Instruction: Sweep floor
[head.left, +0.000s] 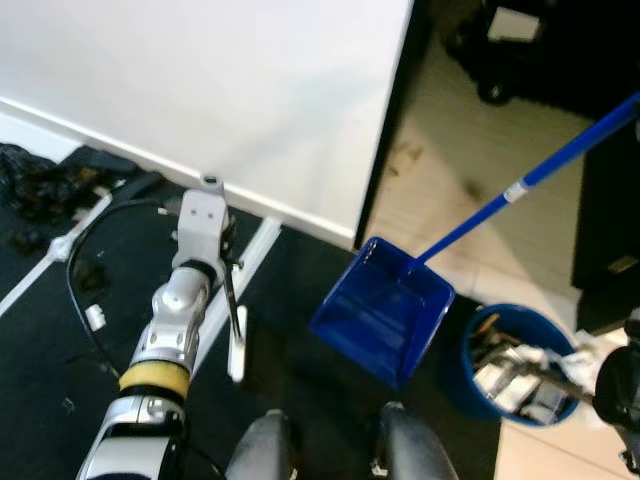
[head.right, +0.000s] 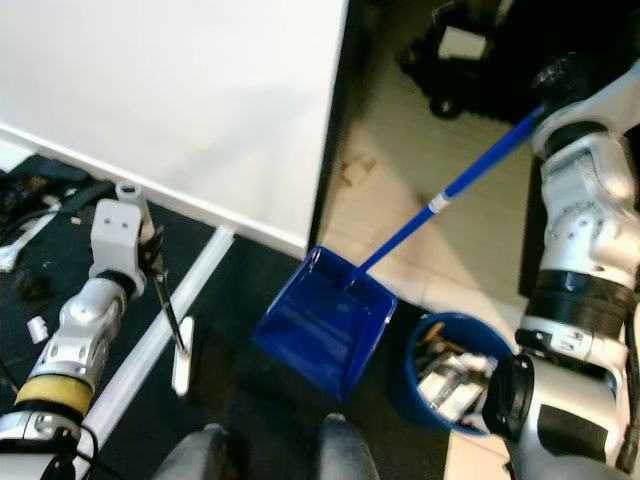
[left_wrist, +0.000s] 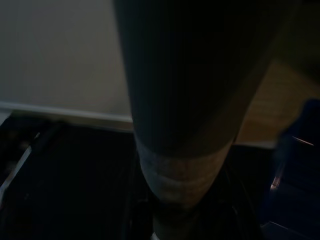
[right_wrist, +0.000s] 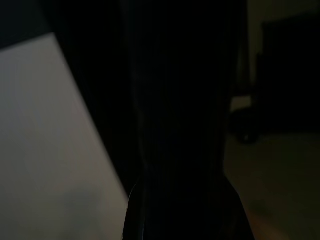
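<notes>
I see the blue plastic dustpan (head.right: 322, 340) tilted above the dark floor, its long blue handle (head.right: 470, 170) running toward two o'clock into my right gripper (head.right: 553, 92), grip state unclear, while the left gripper (head.right: 160, 270) holds a thin dark brush stick (head.right: 172, 310).

One blue dustpan (head.left: 385, 320) on one long blue handle (head.left: 520, 190) — one blue bin (head.left: 520, 362) beside it, holding several pieces of rubbish, too jumbled to count. One white panel (head.left: 220, 90). Two silver arms — left (head.left: 175, 330), right (head.right: 585, 260).
</notes>
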